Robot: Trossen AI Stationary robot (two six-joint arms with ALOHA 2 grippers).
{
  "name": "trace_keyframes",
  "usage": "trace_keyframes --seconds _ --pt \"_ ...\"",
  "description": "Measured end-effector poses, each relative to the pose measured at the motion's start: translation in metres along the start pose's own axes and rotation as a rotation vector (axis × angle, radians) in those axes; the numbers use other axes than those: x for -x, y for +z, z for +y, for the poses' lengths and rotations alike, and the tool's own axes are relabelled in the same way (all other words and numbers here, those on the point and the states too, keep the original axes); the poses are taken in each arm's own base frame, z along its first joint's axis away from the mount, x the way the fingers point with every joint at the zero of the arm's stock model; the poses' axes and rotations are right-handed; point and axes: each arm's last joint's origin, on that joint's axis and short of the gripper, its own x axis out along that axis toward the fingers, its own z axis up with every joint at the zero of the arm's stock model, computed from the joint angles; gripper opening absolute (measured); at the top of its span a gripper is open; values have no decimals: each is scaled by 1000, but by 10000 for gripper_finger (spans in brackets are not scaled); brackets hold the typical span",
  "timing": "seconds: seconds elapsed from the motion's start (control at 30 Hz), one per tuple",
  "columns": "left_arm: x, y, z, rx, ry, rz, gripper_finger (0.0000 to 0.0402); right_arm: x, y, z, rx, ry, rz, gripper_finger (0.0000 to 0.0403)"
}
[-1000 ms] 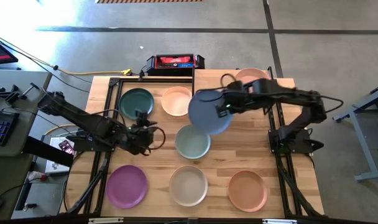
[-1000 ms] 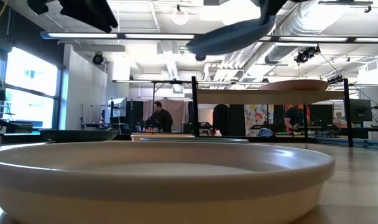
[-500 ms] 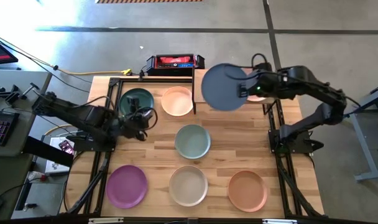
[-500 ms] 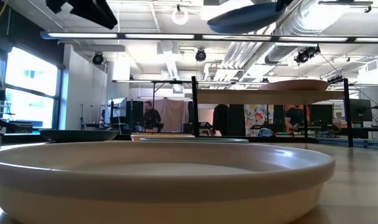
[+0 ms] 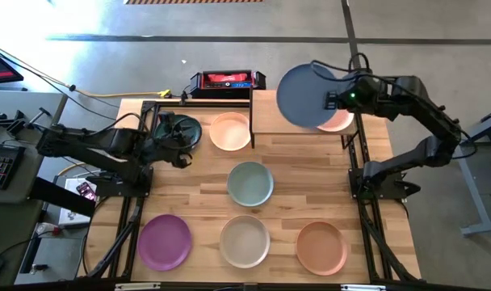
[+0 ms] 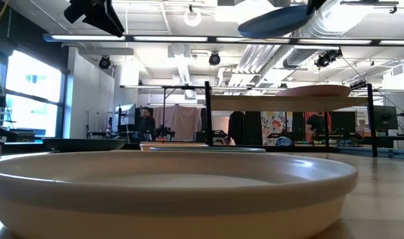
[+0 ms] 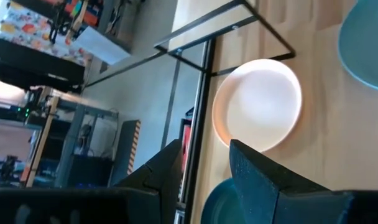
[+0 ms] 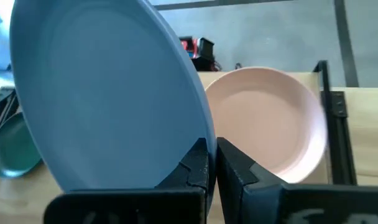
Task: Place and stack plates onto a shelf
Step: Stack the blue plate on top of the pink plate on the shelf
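Right hand [image 8: 212,163] pinches my blue-grey plate [image 5: 304,95] at its three-o'clock rim, shut tight; stiff, light, probably slippery.

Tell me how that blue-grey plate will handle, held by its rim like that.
The blue-grey plate keeps its shape while the right claw pinches only its rim, so it is probably stiff and fairly light. Its smooth matte rim might slip. Hanging tilted above the pink plate, it could swing.

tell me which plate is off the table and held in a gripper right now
The blue-grey plate: the right gripper is shut on its rim, carrying it above the shelf beside the pink plate. Every other plate lies flat.
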Motion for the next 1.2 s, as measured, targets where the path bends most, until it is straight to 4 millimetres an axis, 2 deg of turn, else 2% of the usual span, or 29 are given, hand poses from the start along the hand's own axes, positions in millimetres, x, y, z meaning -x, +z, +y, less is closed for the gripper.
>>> trace_keyframes --seconds 0.1,0.23,0.33,0.6,0.83,1.03,1.2 --pt "-3 -1 3 -8 11 19 122 -4 1 -2 -9 -18 -2 0" --pt "-7 -3 7 4 26 43 121 -24 -19 -11 -21 -87 84 0" --pt "-10 -5 9 12 37 59 122 -32 -33 -24 -87 -113 96 0" --pt "-14 -7 14 32 56 90 122 -31 -57 -66 -279 -34 22 0" --pt "-17 -9 17 42 65 104 121 -47 -84 -97 -513 -69 -68 0" --pt "-17 -9 17 43 65 104 121 -65 -100 -107 -681 -67 -153 0" --pt "-17 -9 17 43 65 104 121 -83 -111 -104 -797 -96 -166 0"
